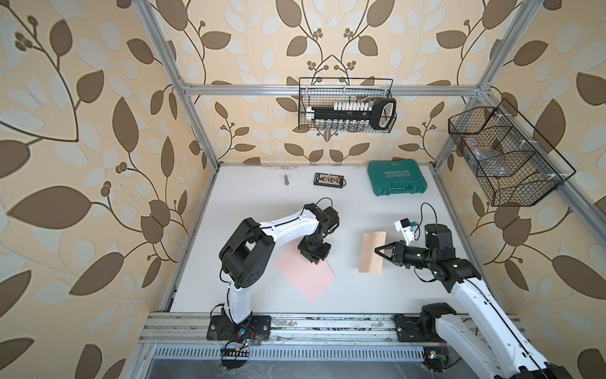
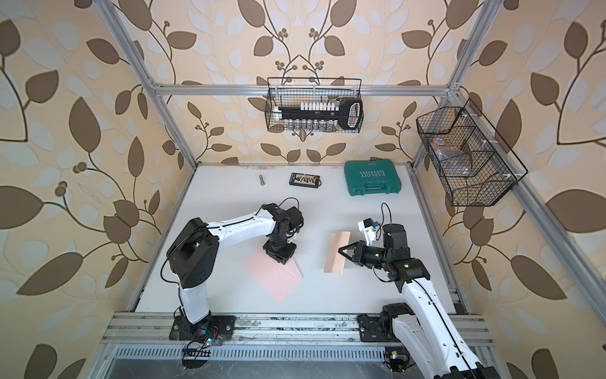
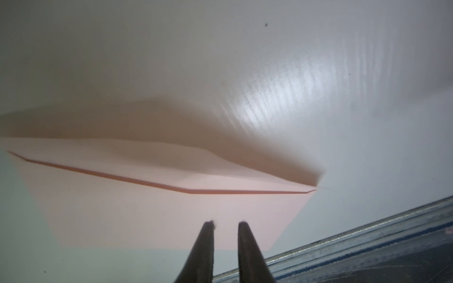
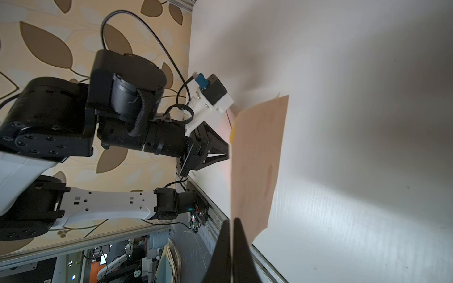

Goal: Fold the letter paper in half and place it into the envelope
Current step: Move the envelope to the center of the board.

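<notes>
- In a top view, a flat white counter (image 1: 262,203) fills a booth walled with cream wallpaper (image 1: 82,131) printed with brown leaves. The booth is edged by a silver aluminium frame (image 1: 328,88).
- A green plastic tool case (image 1: 396,178) sits at the counter's back edge.
- Along that same edge, on the left arm's side of the tool case, lie a small black bit holder (image 1: 329,179) and, farther off, a steel bolt (image 1: 286,180).
- A black wire basket (image 1: 347,105) holding a row of sockets hangs on the wall above the tool case. A second wire basket (image 1: 505,157) hangs on the side wall near it, and what it holds is hard to make out.
- In both top views the left gripper's tips are hidden under its own wrist, which also covers part of the envelope.
- The pale pink paper envelope (image 1: 305,279) lies flat, turned at an angle, well away from the tool case toward the left arm's base. In the left wrist view a dark line marks its mouth, and the flap beyond it is in shadow.
- The left gripper (image 3: 228,223) hangs over the envelope, closing, with a narrow gap left with nothing between its tips. Whether it touches the envelope, I cannot tell.
- The thin cream-yellow letter paper (image 1: 369,259), a long narrow strip that looks tan in the shade, sits between the tool case and the right arm's base. A second layer's edge shows at one end.
- The right gripper (image 4: 232,219) is clenched on the letter paper's long edge.
</notes>
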Controlling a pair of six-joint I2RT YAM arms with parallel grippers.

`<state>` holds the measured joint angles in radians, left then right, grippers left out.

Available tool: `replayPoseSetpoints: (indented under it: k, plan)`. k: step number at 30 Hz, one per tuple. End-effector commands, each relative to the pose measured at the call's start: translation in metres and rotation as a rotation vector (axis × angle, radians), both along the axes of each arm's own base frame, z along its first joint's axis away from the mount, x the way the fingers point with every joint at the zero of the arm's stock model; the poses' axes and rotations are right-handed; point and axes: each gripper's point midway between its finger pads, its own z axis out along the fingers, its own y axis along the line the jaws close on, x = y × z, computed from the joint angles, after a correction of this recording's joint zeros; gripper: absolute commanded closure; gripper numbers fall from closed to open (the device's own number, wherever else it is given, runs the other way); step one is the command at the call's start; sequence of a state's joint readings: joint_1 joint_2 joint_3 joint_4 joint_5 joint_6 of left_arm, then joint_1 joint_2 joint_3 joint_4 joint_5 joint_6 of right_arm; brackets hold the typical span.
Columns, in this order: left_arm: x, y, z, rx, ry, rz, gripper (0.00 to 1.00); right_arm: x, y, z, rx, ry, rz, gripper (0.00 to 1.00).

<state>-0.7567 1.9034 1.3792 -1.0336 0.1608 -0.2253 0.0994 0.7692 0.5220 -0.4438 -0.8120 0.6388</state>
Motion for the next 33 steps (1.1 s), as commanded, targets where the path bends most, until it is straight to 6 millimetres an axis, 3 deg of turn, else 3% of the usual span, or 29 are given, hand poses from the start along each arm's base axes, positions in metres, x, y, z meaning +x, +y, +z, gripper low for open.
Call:
replayPoseSetpoints:
  k: [1, 9, 16, 19, 28, 33]
  plan:
    - [0.009, -0.016, 0.005, -0.056, -0.012, -0.038, 0.79, -0.001, -0.002, 0.009, -0.006, -0.016, -0.001, 1.0]
    - [0.017, -0.04, -0.018, -0.1, 0.025, -0.04, 0.81, -0.001, -0.005, 0.008, -0.008, -0.001, -0.037, 1.0]
    - [0.026, -0.035, -0.045, -0.044, 0.042, -0.028, 0.83, -0.007, -0.009, 0.007, -0.025, 0.004, -0.063, 1.0]
    - [0.038, -0.028, -0.05, -0.077, 0.05, 0.061, 0.84, -0.008, -0.011, 0.006, -0.03, 0.005, -0.071, 1.0]
    - [0.105, 0.04, -0.05, -0.126, -0.014, 0.498, 0.85, -0.004, -0.011, 0.008, -0.024, 0.009, -0.081, 1.0]
    - [0.135, 0.093, -0.026, -0.152, -0.112, 0.734, 0.83, 0.001, -0.009, 0.013, -0.02, 0.005, -0.07, 1.0]
